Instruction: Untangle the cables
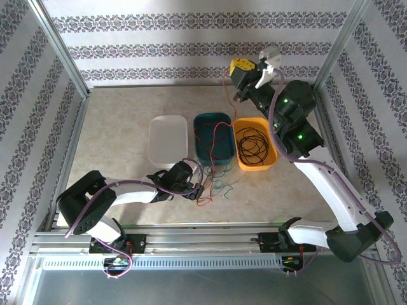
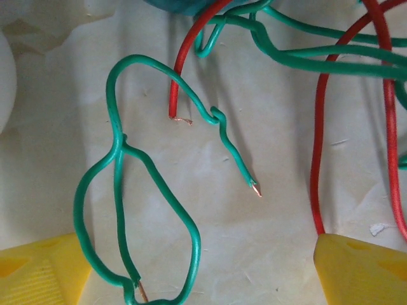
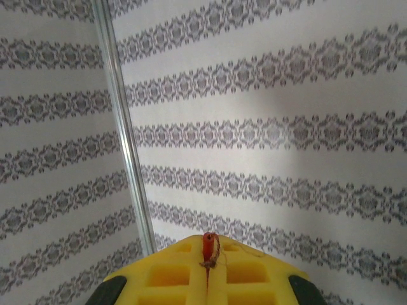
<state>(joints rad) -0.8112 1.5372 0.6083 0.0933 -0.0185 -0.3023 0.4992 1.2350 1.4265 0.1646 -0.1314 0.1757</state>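
The loose cables (image 1: pixel 214 187), green and red, lie tangled on the table in front of the teal tub. My left gripper (image 1: pixel 197 186) hovers low at their left edge. It is open, its yellow fingertips (image 2: pixel 39 269) standing wide apart around a green wire loop (image 2: pixel 137 210) without touching it. A red wire end (image 2: pixel 173 101) and a longer red wire (image 2: pixel 318 159) lie close by. My right gripper (image 1: pixel 241 66) is raised high at the back wall and is shut on the stripped end of a red wire (image 3: pixel 208 244). That red wire (image 1: pixel 227 95) hangs down toward the teal tub.
Three tubs stand in a row mid-table: a white one (image 1: pixel 168 121), a teal one (image 1: pixel 219 116) with red wire in it, and an orange one (image 1: pixel 270 162) holding coiled black cables (image 1: pixel 252 145). Patterned walls and metal frame posts (image 1: pixel 68 60) enclose the table.
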